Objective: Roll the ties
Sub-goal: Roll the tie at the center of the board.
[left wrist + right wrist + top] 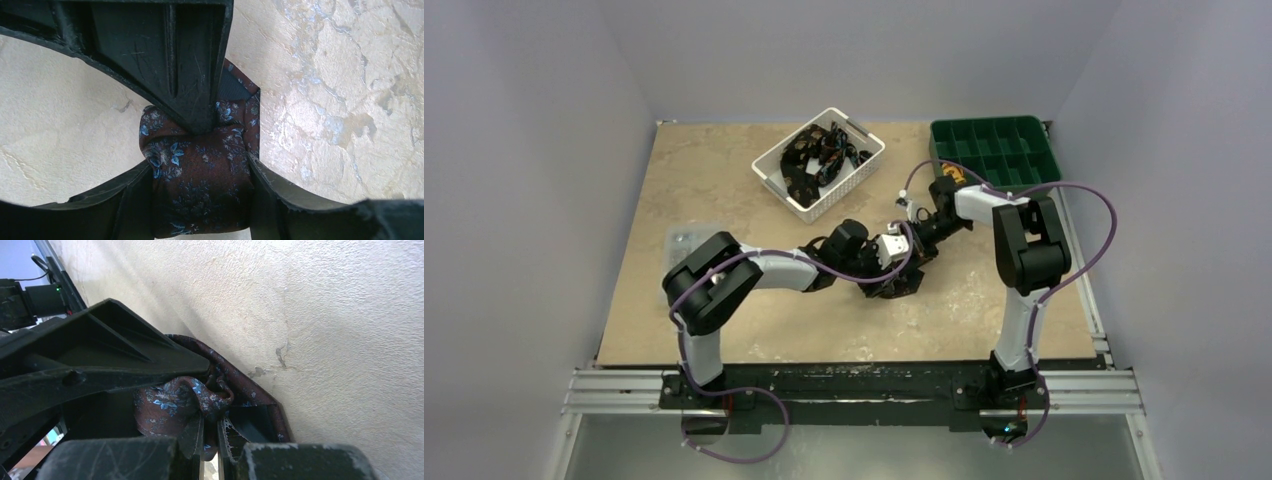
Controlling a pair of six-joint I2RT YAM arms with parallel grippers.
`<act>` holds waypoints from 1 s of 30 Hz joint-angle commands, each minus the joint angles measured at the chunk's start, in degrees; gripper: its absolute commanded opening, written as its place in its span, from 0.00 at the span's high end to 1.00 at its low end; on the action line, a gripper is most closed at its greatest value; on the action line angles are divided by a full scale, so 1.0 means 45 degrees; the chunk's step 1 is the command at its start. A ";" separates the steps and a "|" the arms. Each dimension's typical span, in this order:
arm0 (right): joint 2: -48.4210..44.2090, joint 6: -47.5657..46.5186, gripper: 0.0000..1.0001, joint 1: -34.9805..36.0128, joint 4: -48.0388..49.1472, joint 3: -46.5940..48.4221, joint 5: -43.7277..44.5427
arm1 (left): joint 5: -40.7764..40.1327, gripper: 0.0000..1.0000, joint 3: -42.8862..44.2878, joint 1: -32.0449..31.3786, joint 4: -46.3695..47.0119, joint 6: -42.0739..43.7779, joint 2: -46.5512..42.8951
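**Item 1: rolled tie** (200, 190). Dark brown fabric with small blue floral marks, wound into a short, thick roll. It lies on the bench (724, 320), nearer the arm bases than the white basket (849, 187) and a little to that basket's right. A flat tail of the same fabric runs out from under the roll on its far side, showing a dark ribbed lining. The outer wrap bulges and creases at the top.

**Item 2: left pincer** (197, 167). It reaches in from the basket's near-left side. Its two black fingers sit one on each flank of the roll and touch the fabric on both sides, so it is pinching the rolled tie across its width.

**Item 3: right pincer** (210, 445). It comes in from the basket's right side and is angled low over the bench. Its fingers are pressed together with only a sliver between them, and a puckered fold of the tie is caught there at the top of the roll. In the left wrist view its tip meets the roll from above.

**Item 4: loose ties** (819, 158). A dark tangled heap inside the white basket, apart from both arms. How many there are cannot be told.

**Item 5: green compartment tray** (994, 150). It stands to the right of the basket at the far edge of the bench.
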 commanded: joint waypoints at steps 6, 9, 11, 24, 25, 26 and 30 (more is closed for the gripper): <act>0.0148 -0.1594 0.65 -0.0525 -0.1493 0.0290 0.0929 | -0.0604 0.80 -0.0132 -0.0230 -0.0439 0.0051 0.0287; -0.0256 -0.2055 0.61 -0.1518 -0.2595 0.0755 0.0444 | -0.0981 0.92 -0.0279 -0.0217 -0.0742 -0.0202 0.0400; -0.0399 -0.2198 0.64 -0.1820 -0.3155 0.0903 0.0394 | -0.1094 0.96 -0.0356 -0.0210 -0.0727 -0.0456 0.0472; 0.0272 -0.0234 0.92 -0.0736 -0.0849 0.0537 0.1562 | -0.0974 0.98 -0.0038 0.0033 -0.0593 -0.1196 0.0453; 0.0306 -0.0133 0.93 -0.0608 -0.0772 0.0535 0.1831 | -0.0975 0.98 -0.0028 0.0036 -0.0583 -0.1210 0.0428; 0.0371 -0.0076 0.94 -0.0482 -0.0721 0.0506 0.2129 | -0.0963 0.98 -0.0054 0.0060 -0.0530 -0.1202 0.0357; 0.0751 0.0130 0.99 -0.0377 -0.0440 0.0163 0.3242 | -0.0573 0.98 -0.0751 0.0073 0.0612 -0.0952 -0.0333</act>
